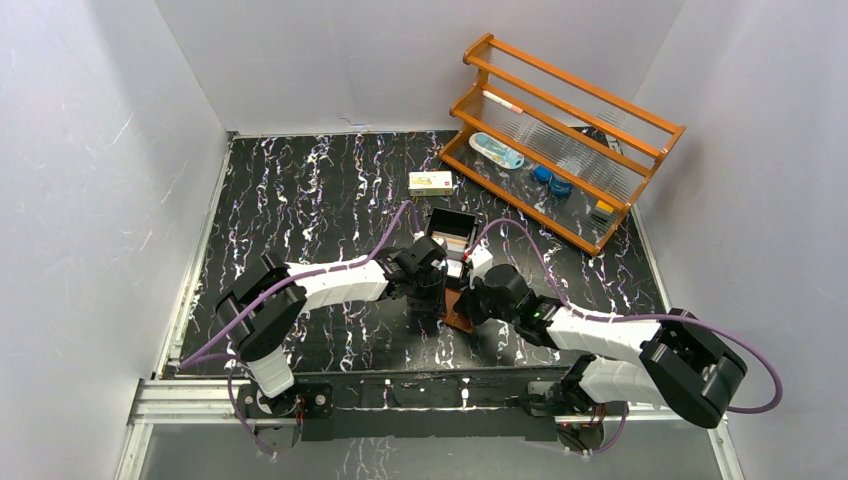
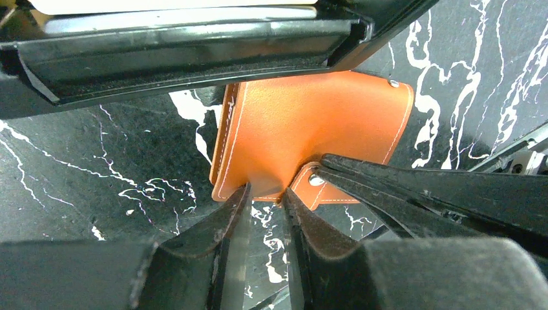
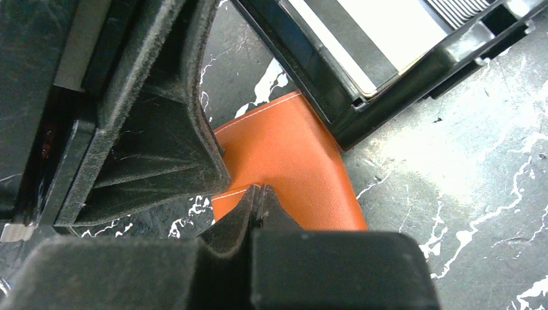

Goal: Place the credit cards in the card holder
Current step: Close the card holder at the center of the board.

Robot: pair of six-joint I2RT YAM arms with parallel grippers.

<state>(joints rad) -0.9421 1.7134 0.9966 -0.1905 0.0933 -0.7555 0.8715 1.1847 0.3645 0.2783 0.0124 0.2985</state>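
Note:
The brown card holder (image 1: 460,318) lies on the table just in front of the black tray (image 1: 447,222). Pale credit cards (image 1: 456,243) sit stacked inside that tray; a white one (image 3: 388,32) shows in the right wrist view. My left gripper (image 2: 265,194) is open by a narrow gap, its tips resting at the near edge of the card holder (image 2: 310,129). My right gripper (image 3: 258,192) is shut on the card holder (image 3: 284,148) at its edge, by the snap tab (image 2: 315,179). Both grippers meet over it, the left (image 1: 432,290) and the right (image 1: 470,298).
A white-and-yellow carton (image 1: 430,181) lies behind the tray. An orange wooden rack (image 1: 560,140) with small items stands at the back right. White walls close in the black marbled table (image 1: 300,190). The tray's wall (image 2: 194,58) stands right behind the card holder.

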